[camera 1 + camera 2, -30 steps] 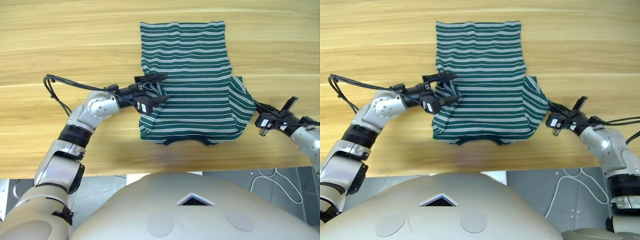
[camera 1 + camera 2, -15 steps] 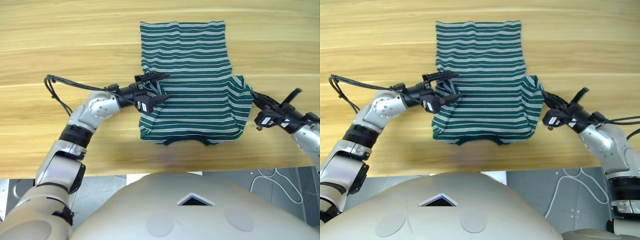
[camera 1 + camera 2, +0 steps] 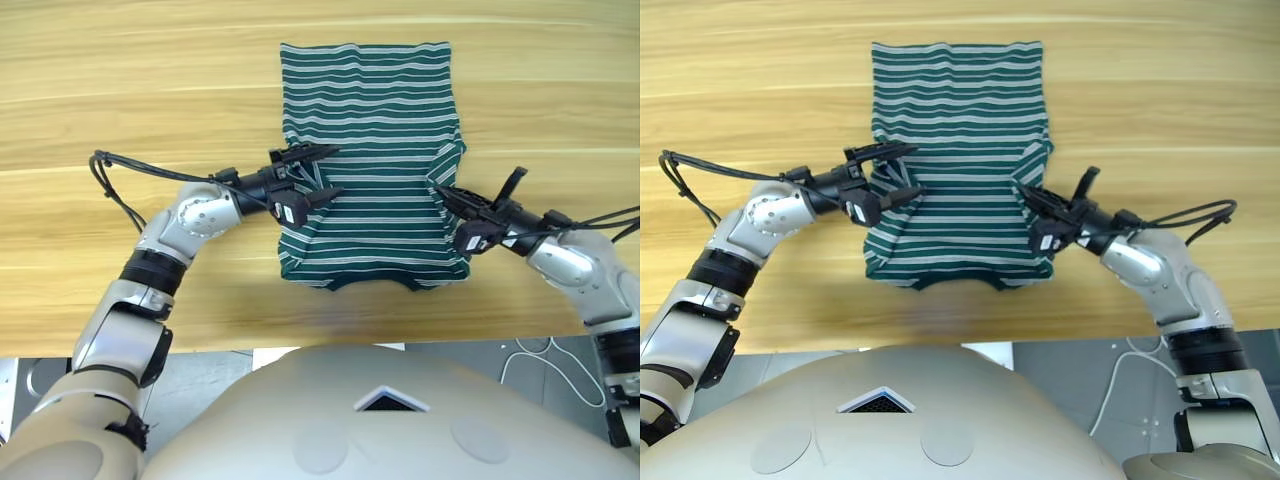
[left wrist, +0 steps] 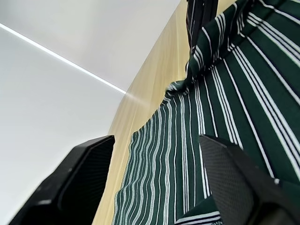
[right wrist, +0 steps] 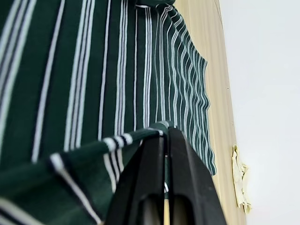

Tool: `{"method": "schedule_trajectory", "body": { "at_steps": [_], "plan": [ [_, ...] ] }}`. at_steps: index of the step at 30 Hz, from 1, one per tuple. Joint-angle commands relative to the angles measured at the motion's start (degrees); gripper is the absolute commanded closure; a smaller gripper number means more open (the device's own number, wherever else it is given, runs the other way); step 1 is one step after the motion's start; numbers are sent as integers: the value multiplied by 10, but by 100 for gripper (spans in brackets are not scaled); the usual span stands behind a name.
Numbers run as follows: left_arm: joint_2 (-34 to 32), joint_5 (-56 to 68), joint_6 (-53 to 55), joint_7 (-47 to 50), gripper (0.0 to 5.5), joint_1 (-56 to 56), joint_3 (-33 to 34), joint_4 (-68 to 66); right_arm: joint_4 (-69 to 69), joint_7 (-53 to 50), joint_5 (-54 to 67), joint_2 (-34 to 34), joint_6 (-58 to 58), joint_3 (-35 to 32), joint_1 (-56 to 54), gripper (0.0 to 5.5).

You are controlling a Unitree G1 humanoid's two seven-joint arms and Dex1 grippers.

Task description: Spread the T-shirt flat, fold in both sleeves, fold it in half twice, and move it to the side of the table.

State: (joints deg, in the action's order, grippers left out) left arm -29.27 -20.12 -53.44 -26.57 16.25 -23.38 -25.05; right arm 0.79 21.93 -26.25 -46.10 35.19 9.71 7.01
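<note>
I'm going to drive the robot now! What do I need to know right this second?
Left end effector: open, at the left edge of the T-shirt.
Right end effector: shut on the right sleeve, holding it over the shirt's right side.
The T-shirt lies spread in the middle of the table.
Done: spread flat; the left sleeve looks folded in.
Left to do: lay the right sleeve down and let go, fold in half twice, then move it to the table's side.
</note>
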Motion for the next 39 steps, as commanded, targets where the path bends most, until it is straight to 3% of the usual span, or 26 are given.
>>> {"method": "schedule_trajectory", "body": {
  "at_steps": [1, 16, 28, 32, 35, 39],
  "plan": [
    [1, -7, 1, 5, 214, 11, 3, -6, 10, 13, -7, 17, -9, 19, -32, 549],
    [4, -7, 1, 4, 214, 9, 4, -1, 21, 55, -11, 24, -19, 60, -37, 549],
    [5, -2, 2, 0, 214, 8, 3, 2, 24, 56, -9, 26, -20, 65, -39, 325],
    [5, 24, 3, -17, 214, 4, -3, 5, -18, 56, 60, 22, -5, 33, -28, 252],
    [-45, 95, 17, -82, 182, -25, -11, 59, -52, 61, 113, -25, -3, -41, 2, 191],
    [-160, 120, 46, -143, 118, -82, 25, 114, -52, 105, 130, -111, 3, -124, 89, 122]
  ]
}}
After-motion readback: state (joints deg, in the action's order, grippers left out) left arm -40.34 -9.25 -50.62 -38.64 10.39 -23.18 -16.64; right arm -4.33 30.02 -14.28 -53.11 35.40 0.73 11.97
